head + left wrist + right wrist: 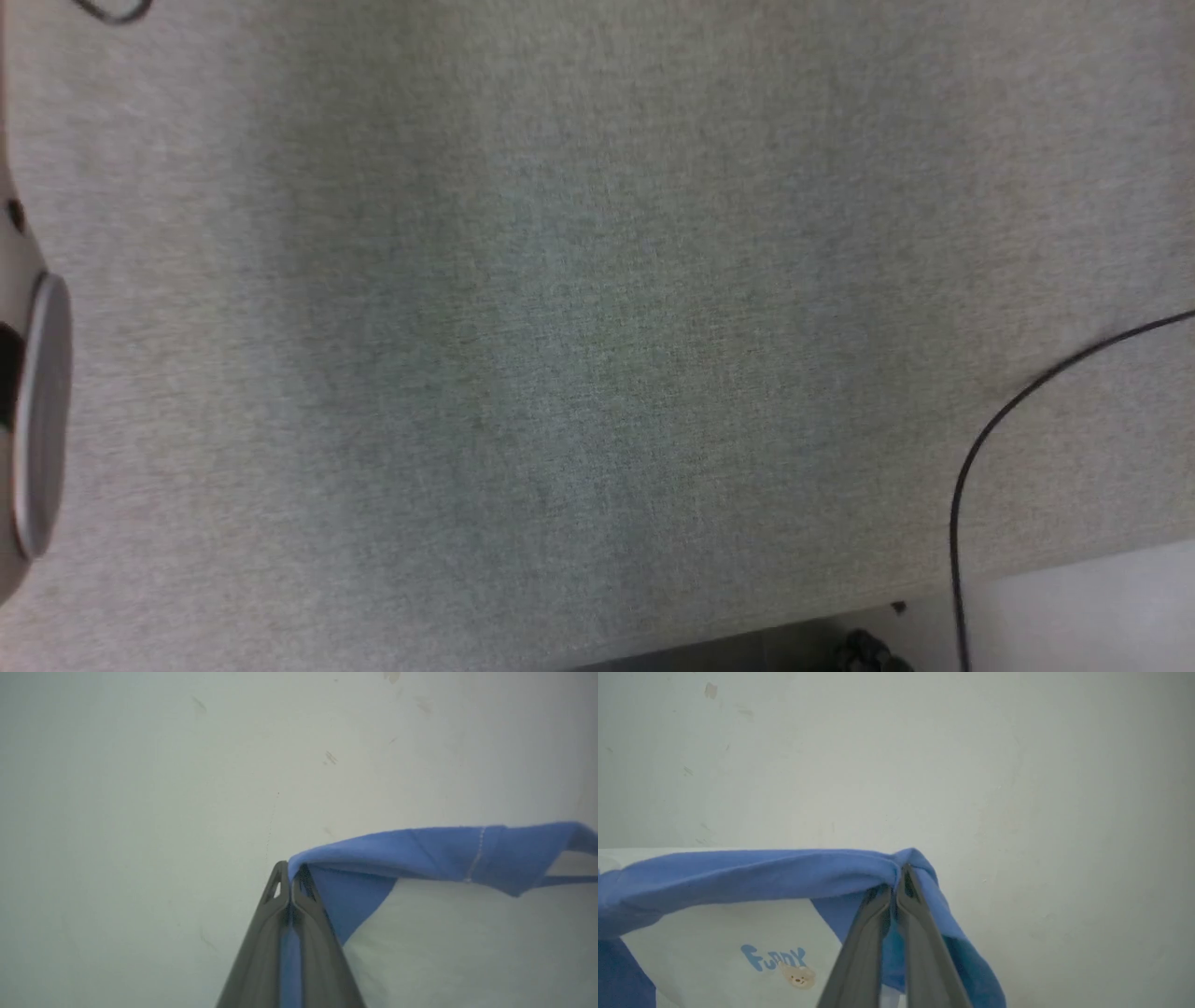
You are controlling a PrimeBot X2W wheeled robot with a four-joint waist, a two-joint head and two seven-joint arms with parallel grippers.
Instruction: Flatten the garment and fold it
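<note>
Left tool clamps the blue edge of a soft white-bodied, blue-sleeved cotton shirt; right tool pinches blue fabric too (bear print on the white).

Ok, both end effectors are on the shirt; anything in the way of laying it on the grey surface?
Only a black cable curving across the surface's right side, and a cable loop at its far left corner. The left end effector and right end effector are shut on the shirt's blue fabric.
</note>
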